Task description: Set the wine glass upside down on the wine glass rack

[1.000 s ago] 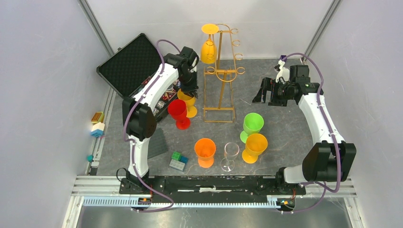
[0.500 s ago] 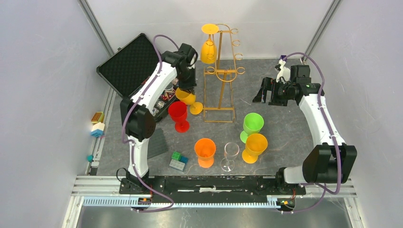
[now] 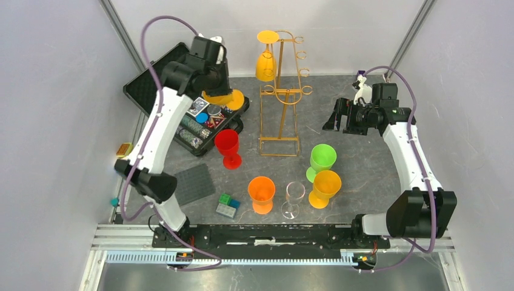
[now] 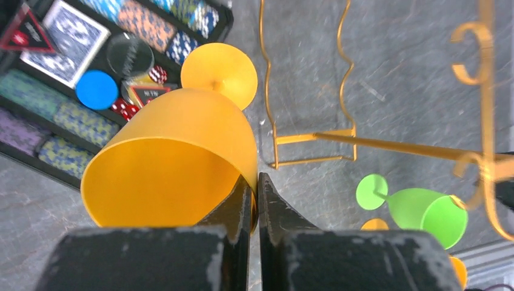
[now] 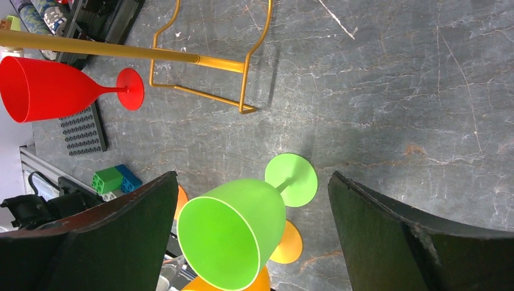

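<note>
The gold wire wine glass rack [image 3: 280,92] stands at the back centre, with one yellow glass [image 3: 265,63] hanging upside down on its left side. My left gripper [image 3: 210,77] is raised left of the rack, over the open case. It is shut on the rim of a yellow-orange wine glass [image 3: 225,99], which is tilted. In the left wrist view my gripper [image 4: 257,195] pinches the glass wall [image 4: 176,160], with the rack [image 4: 310,139] to the right. My right gripper [image 3: 338,117] is open and empty right of the rack, above a green glass [image 5: 233,233].
A red glass [image 3: 228,145], an orange glass [image 3: 261,194], a clear glass [image 3: 294,197], the green glass [image 3: 322,159] and a yellow-orange glass [image 3: 325,187] stand on the table. An open black case [image 3: 162,80] of chips lies at the back left. A grey baseplate [image 3: 195,183] and toy bricks [image 3: 227,206] lie near the front.
My left arm has lifted the yellow-orange glass off the table, swung it up and back-left over the case, and tilted it. The right arm has barely moved.
</note>
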Action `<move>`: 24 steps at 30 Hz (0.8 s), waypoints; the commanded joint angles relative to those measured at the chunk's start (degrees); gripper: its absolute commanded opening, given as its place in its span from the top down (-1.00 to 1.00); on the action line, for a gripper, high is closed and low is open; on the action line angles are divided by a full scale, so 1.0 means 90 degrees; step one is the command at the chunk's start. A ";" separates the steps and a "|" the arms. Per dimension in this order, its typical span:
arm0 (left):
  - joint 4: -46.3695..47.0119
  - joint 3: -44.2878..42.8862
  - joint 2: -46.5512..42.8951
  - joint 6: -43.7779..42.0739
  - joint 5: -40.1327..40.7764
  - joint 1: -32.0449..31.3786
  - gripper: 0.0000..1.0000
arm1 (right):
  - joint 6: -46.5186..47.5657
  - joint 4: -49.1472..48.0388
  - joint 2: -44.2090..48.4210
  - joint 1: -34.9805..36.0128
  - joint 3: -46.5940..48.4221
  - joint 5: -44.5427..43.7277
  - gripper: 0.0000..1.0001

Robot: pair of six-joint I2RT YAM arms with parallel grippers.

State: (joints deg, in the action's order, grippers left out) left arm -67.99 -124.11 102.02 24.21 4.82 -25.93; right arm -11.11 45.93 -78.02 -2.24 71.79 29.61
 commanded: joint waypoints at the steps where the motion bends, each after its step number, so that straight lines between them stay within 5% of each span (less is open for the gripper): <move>1: 0.0825 0.0124 -0.1026 -0.0333 0.0269 0.0039 0.95 | -0.0037 -0.0054 0.0248 0.0024 0.0260 0.0124 -0.96; 14: 0.4433 0.2825 -0.3829 0.1050 -0.0816 0.0040 0.88 | -0.0405 -0.0084 0.0533 0.0023 0.0429 -0.0012 -0.96; 24: 0.5701 0.3413 -0.4058 0.2323 -0.1959 0.0041 0.95 | -0.0863 -0.0237 0.0493 0.0024 0.1586 0.0349 -0.96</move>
State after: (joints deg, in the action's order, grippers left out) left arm -24.64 -93.10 64.05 37.82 -5.32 -25.69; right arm -16.97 45.93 -74.30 -2.24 79.37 29.87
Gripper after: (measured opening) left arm 0.062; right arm 0.979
